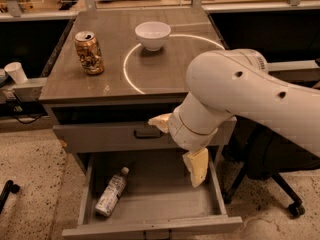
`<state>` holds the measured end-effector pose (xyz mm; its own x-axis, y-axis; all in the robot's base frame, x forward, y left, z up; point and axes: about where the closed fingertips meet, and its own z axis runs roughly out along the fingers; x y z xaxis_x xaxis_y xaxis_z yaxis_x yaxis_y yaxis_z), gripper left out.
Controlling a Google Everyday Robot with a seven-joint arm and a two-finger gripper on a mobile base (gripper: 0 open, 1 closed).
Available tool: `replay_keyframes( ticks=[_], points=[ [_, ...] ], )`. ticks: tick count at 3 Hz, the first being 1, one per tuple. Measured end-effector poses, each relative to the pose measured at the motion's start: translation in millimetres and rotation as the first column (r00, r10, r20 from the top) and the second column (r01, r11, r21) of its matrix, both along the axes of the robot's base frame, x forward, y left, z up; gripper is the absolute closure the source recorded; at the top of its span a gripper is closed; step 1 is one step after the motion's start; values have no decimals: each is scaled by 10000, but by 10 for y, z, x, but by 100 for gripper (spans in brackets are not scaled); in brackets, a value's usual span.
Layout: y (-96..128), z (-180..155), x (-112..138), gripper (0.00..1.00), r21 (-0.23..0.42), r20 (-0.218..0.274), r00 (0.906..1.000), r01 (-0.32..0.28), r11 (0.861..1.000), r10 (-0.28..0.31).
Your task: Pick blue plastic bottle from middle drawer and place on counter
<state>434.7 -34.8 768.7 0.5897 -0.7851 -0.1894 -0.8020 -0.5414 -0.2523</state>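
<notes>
The blue plastic bottle [112, 191], clear with a white cap and a pale label, lies on its side on the floor of the open middle drawer [165, 201], near the left wall with its cap pointing toward the back. My gripper [196, 168] hangs over the right part of the drawer, pointing down, well right of the bottle and not touching it. My big white arm [250, 94] reaches in from the right and covers the counter's front right corner. The counter [165, 71] carries a thin white circle.
A gold-brown can [89, 52] stands on the counter at left and a white bowl [152, 35] at the back, on the circle. A shallower drawer front with a dark handle [145, 133] sits above the open drawer. A paper cup [16, 72] is far left; an office chair [280, 169] is right.
</notes>
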Motion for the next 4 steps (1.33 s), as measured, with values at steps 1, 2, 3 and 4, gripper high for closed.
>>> replay_keyframes(
  ticks=[1,2,3,4],
  points=[
    [38,-173,88,0,-219,296,9931,-1129,9934,1135],
    [299,-476,56,0,-1457,655,9258,-3602,9214,3723],
    [264,-521,117,0,-2085,812,9005,-4038,8907,4273],
    [264,-521,117,0,-2085,812,9005,-4038,8907,4273]
  ],
)
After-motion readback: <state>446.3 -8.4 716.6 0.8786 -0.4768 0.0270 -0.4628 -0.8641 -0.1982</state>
